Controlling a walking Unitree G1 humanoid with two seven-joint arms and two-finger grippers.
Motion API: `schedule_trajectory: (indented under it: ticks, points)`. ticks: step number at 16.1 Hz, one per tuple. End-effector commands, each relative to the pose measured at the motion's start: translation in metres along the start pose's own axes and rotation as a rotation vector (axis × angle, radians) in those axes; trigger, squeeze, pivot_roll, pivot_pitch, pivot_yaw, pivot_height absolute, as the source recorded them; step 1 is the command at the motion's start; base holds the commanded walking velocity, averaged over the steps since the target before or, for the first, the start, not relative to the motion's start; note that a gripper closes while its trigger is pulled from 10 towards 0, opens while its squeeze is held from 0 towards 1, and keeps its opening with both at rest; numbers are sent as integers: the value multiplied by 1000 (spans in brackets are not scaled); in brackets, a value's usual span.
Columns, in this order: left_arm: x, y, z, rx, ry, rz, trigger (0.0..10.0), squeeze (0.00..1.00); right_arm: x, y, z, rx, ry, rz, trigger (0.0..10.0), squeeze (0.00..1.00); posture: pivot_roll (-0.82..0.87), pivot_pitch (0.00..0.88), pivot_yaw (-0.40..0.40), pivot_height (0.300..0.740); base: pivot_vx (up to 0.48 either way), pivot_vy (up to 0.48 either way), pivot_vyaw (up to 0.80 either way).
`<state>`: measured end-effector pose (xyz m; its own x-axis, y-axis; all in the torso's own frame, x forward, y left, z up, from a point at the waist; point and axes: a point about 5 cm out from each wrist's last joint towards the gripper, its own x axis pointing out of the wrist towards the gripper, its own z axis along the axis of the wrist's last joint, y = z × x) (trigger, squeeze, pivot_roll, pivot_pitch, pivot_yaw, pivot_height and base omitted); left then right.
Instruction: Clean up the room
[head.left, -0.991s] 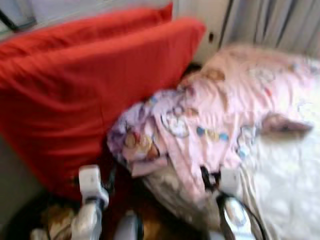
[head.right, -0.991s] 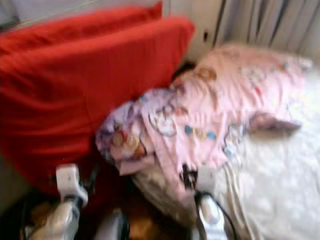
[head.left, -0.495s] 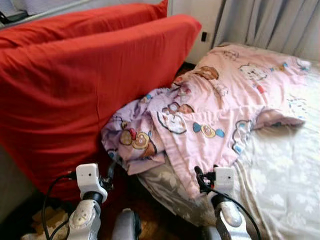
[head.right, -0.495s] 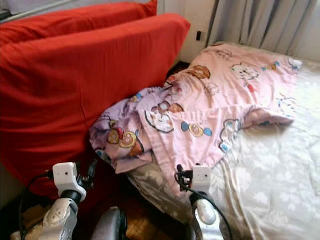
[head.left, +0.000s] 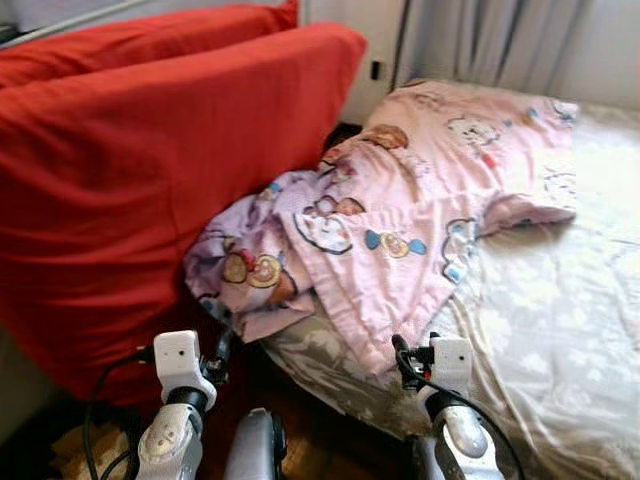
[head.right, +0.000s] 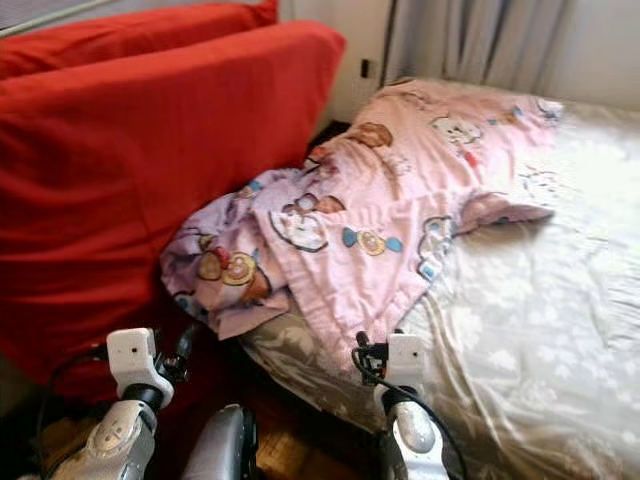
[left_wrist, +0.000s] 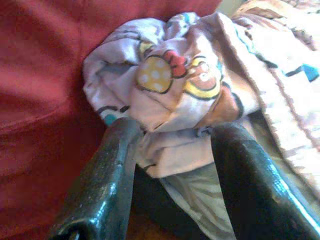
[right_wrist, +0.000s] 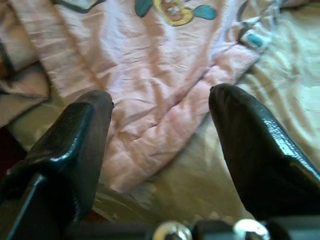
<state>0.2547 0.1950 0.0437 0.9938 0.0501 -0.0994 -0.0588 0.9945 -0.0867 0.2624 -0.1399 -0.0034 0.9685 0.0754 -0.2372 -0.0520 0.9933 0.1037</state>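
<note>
The bed (head.left: 560, 330) occupies the right and lower centre of the head views. Its cover is pale with a faint leaf pattern. A pink cartoon-print blanket (head.left: 420, 210) lies across its upper left part, bunched toward centre-left. A red cushion (head.left: 140, 190) stands against the bed's left side, possibly touching the blanket.

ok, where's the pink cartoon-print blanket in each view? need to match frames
Left eye view: pink cartoon-print blanket at centre, draped over the bed's near corner.
Right eye view: same place, a little further left.
Left wrist view: its bunched lilac end lies just past the open left claw.
Right wrist view: its lower corner lies beyond the open right claw.
Shared landmark: large red cushion, touching the bunched end.
</note>
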Motion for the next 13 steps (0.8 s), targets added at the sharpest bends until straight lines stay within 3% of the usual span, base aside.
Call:
schedule_trajectory:
  ticks: [1, 4, 13]
  points:
    - [0, 2, 2, 8, 0, 5, 10000, 0, 0, 2, 0, -6, -2, 9, 10000, 0, 56, 64, 26, 594, 0, 0, 0]
    - [1, 3, 0, 8, 14, 6, 10000, 0, 0, 6, 1, -10, -8, 49, 10000, 0, 57, 57, 24, 594, 0, 0, 163]
    - [4, 5, -5, 9, 29, 2, 10000, 0, 2, 9, 3, -4, -20, 67, 10000, 0, 60, 40, 28, 594, 0, 0, 800]
